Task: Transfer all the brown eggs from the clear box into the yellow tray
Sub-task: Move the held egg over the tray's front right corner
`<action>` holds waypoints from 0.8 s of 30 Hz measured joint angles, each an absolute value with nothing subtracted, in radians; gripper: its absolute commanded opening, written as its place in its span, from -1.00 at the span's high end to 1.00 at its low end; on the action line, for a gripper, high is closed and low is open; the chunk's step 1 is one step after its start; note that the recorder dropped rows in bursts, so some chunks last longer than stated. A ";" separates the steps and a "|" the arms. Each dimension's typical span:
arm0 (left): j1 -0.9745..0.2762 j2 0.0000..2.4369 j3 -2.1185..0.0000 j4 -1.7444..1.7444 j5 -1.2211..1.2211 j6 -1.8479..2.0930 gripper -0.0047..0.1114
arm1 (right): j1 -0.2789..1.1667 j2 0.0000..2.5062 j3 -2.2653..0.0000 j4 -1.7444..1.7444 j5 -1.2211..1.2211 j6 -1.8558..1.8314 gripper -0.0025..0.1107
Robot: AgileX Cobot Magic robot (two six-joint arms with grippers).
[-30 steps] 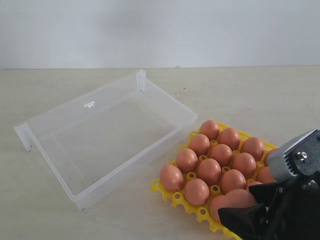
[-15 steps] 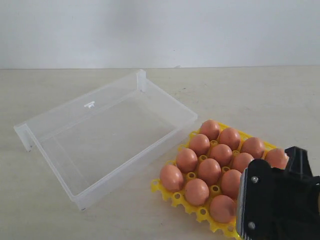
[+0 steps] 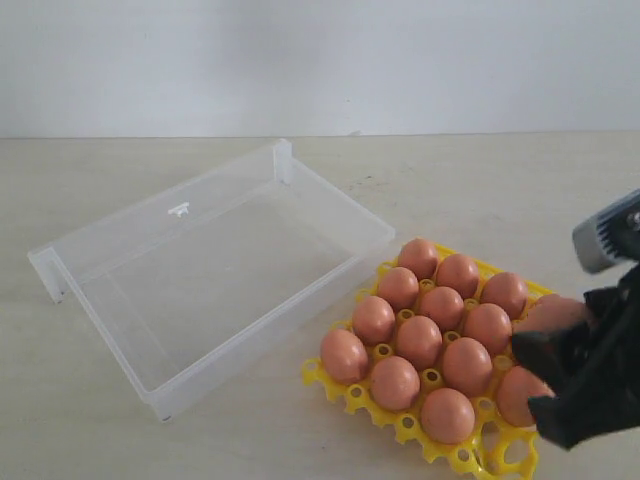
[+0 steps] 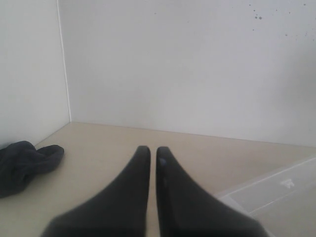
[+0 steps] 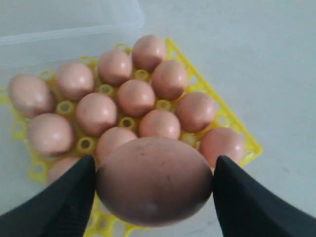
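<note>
Right claw (image 5: 155, 195) spread wide, gripping one brown egg (image 5: 153, 173) above the yellow tray (image 5: 127, 122). Other eggs (image 5: 136, 97) sit in its cups. Left claw (image 4: 153, 153) closed, holding nothing.

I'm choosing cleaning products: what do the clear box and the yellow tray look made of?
The clear box: likely rigid plastic, glossy and transparent; the table shows through its walls. The yellow tray: probably moulded plastic, smooth, opaque, with uniform colour and an open lattice.
</note>
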State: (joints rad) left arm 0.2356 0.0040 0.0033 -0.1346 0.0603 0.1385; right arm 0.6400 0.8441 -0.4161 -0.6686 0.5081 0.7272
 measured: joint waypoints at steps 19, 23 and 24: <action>0.236 0.004 0.003 -0.135 0.060 0.138 0.85 | 0.638 0.840 -0.366 -0.223 0.158 0.672 0.96; 0.236 0.004 0.003 -0.135 0.060 0.138 0.85 | 0.535 0.799 -0.365 -0.223 0.026 0.692 0.96; 0.236 0.004 0.003 -0.135 0.060 0.138 0.85 | 0.481 0.783 -0.365 -0.219 -0.018 0.694 0.96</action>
State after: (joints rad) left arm 0.2356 0.0040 0.0033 -0.1346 0.0603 0.1385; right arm 0.4813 0.7830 -0.3653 -0.2191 -0.0182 0.6941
